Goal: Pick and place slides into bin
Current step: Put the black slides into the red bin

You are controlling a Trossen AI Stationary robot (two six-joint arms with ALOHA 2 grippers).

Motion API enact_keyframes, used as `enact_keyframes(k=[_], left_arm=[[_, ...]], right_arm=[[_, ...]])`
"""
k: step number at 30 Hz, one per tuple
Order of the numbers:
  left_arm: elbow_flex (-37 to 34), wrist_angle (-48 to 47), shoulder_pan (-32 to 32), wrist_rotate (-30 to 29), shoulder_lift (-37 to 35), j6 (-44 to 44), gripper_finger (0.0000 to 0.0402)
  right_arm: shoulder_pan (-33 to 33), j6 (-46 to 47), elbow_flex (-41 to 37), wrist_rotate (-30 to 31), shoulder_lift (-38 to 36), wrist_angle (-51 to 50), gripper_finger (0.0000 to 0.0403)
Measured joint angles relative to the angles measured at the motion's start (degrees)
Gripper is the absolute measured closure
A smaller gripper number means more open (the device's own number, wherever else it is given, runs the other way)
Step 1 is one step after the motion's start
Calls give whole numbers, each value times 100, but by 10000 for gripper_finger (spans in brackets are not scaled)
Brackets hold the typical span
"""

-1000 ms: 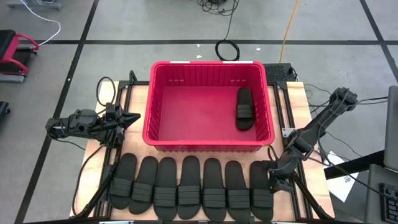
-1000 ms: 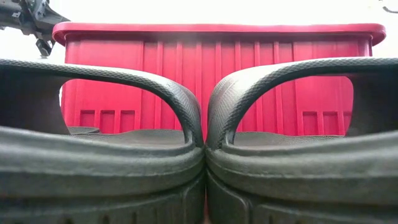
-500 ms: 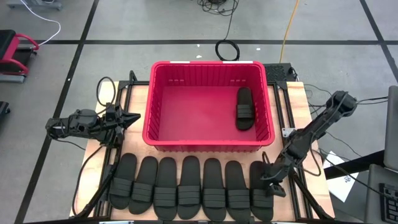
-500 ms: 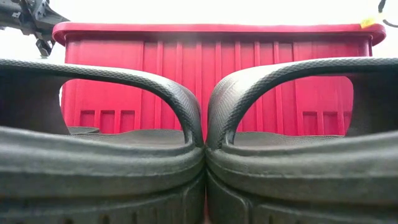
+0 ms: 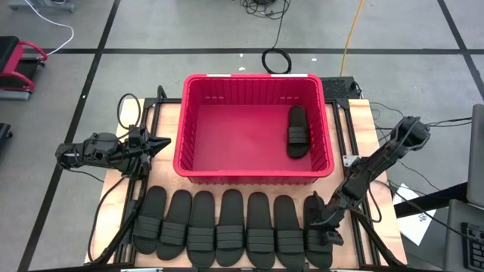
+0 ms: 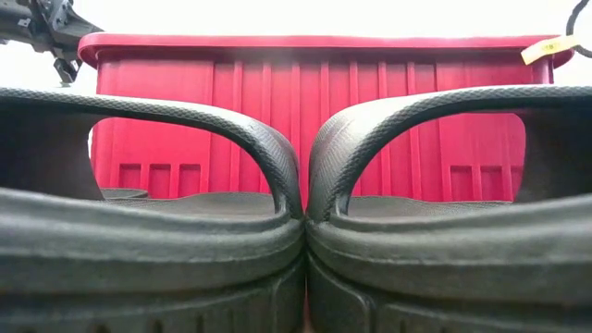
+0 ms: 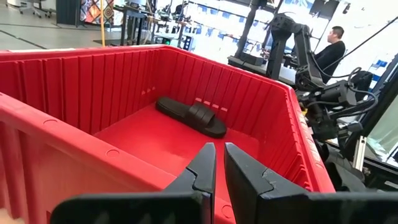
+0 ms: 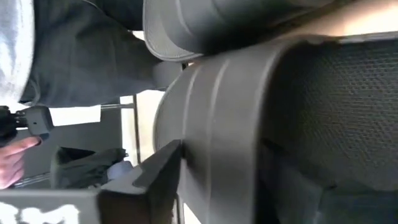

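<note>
Grey floor tiles crossed by dark tape lines surround a pale wooden table at centre frame of the high view. A red bin is set at the middle of the table, long side toward the row, probably so that both arms can reach over its rim. Ribbed plastic walls and a rolled rim are noted. One slide is lying flat inside, against the right wall of the bin as framed from above.

Seven slides are lined up side by side along the lower edge of the table, touching or nearly so, straps level; such a row is judged to give each strap a clear approach from above. Matte black rubber, oval soles and broad ribbed straps are recorded.

The right gripper is lowered onto the rightmost slide at lower right of the high view. In the right wrist view the strap is seen filling the frame beside one dark finger; the fingers are spread fairly wide about the strap, though whether it is already clamped cannot be told.

The left gripper is parked at mid left beside the bin, fingers drawn nearly together and holding nothing, pointed across the rim.
</note>
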Motion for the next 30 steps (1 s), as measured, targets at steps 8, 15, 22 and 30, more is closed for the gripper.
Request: enact_keyframes(k=[8,15,22,30], left_arm=[[0,-142,1,2,0,1,371],[0,-148,2,4,0,41,371],[0,-269,0,22,0,19,371],[0,-299,2,20,0,164,371]], right_arm=[[1,243,-2,-531,-93,306,381],[31,610,43,-752,-727,512,395],[37,289,1029,-564,-1425,-363,398],[-498,-1127,3417,-162,-1655,-4209,399]])
